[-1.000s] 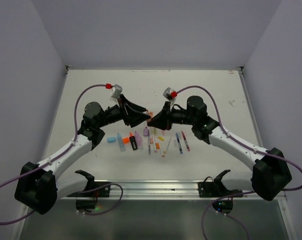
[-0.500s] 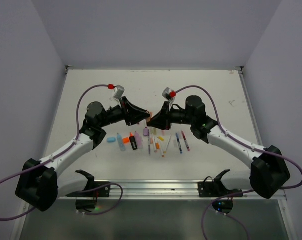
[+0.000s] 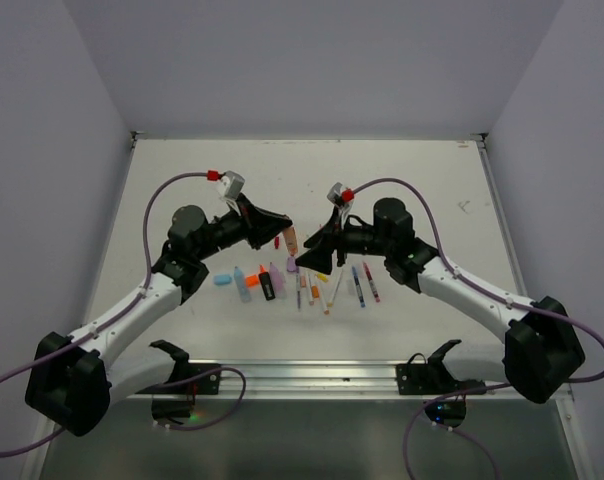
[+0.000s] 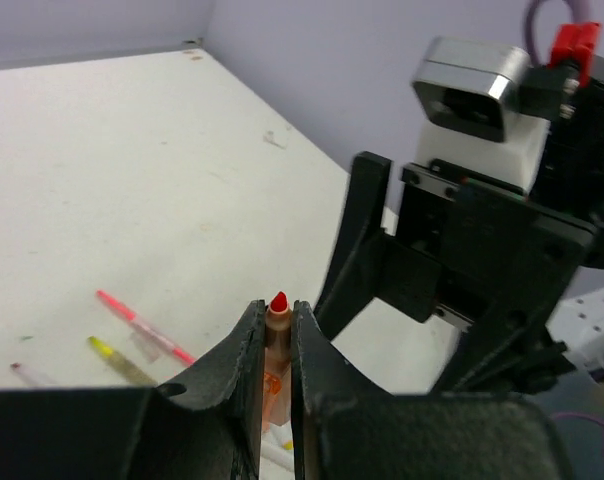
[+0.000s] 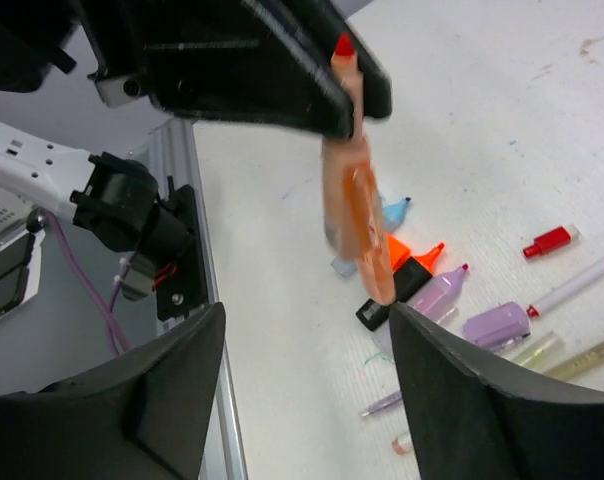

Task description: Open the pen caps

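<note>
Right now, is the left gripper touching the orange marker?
Touching. The left wrist view shows the left gripper shut on the orange marker, both jaws pressed against its barrel, red tip poking out above.

— How are the arms held?
— The left arm (image 3: 132,305) and right arm (image 3: 462,285) are raised over the table, bent inward at the elbows, with the wrists turned toward each other.
— And the left gripper (image 3: 282,232)?
— Its fingers (image 4: 244,350) are pressed together on an orange marker (image 4: 277,322), which is held upright.
— The right gripper (image 3: 312,254)?
— Its jaws are spread wide, and it is held just beside the left one.
</note>
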{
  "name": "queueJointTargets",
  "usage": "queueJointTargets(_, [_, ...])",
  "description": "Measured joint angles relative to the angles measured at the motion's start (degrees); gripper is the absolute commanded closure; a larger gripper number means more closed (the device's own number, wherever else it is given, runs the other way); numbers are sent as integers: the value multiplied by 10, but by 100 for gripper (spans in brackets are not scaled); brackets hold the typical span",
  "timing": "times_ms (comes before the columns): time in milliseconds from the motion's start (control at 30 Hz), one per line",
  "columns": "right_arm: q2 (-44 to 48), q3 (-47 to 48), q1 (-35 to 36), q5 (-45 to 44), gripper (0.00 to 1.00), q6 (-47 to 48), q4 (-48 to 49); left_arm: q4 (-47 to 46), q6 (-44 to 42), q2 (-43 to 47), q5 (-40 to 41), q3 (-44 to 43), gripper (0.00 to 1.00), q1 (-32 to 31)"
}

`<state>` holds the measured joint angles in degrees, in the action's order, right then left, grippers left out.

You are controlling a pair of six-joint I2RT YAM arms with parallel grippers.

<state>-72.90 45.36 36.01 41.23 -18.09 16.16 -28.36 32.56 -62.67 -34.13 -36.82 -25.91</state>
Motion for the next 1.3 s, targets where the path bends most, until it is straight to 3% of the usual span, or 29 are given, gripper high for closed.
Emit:
queueJointTargets(167, [47, -33, 0, -45, 20, 13, -32, 73, -46, 23, 132, 0, 98, 0])
queueJointTargets(533, [111, -95, 0, -150, 19, 14, -39, 103, -84, 14, 328, 48, 97, 0])
queueJointTargets(933, [145, -118, 0, -181, 19, 12, -35, 47, -74, -107, 353, 70, 97, 7])
queueJointTargets(1300, [140, -120, 0, -181, 19, 12, -33, -61, -41, -200, 301, 76, 97, 82])
